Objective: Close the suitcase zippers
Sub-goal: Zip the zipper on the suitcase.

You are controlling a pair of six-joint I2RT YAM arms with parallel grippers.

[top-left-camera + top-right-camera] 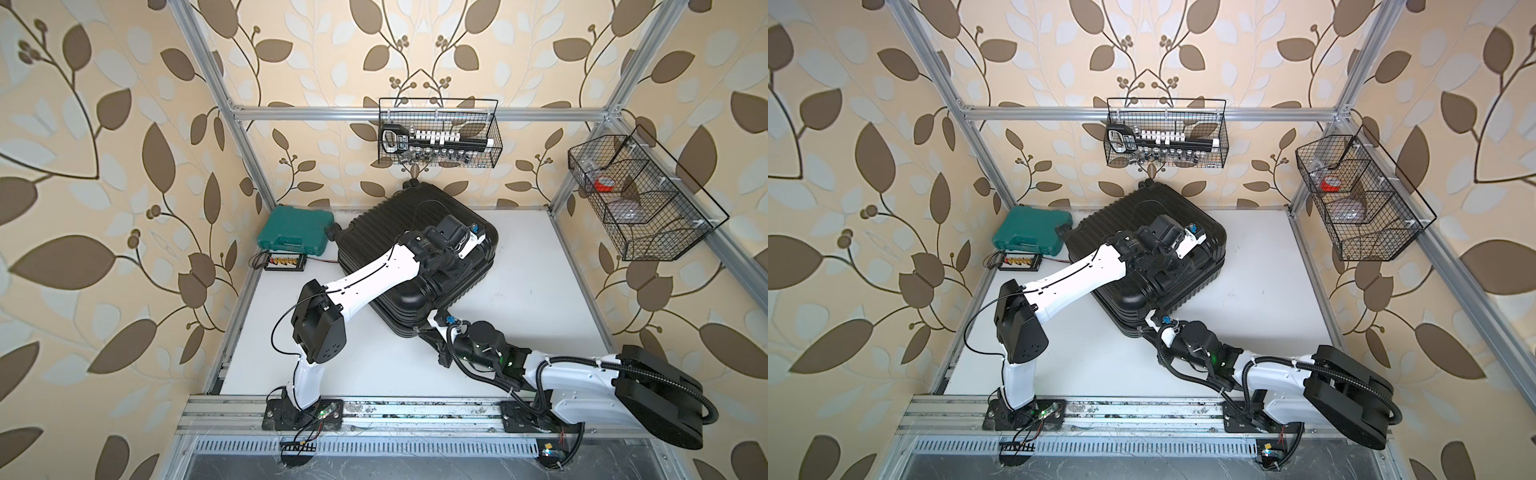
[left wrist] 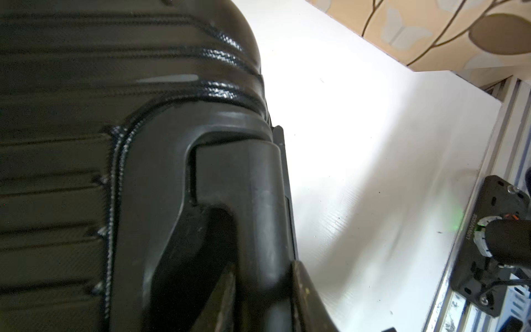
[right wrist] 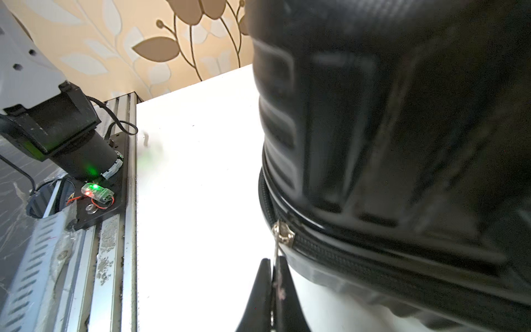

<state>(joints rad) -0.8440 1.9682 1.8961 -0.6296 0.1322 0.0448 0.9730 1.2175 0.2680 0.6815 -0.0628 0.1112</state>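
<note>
Hold: right gripper [image 3: 273, 274] pinched shut on zipper pull [image 3: 282, 234]; left gripper [image 2: 264, 297] clamped suitcase handle [image 2: 258, 201].
Risk: thin pull could slip free rounding the corner.

White arm links [image 1: 374, 270], blk joints [image 1: 319, 328], blk cables [image 1: 539, 376].

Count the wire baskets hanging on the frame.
2. The back basket hangs at the rear, above the suitcase; the side basket hangs on the frame's right side. None seems hidden.
</note>
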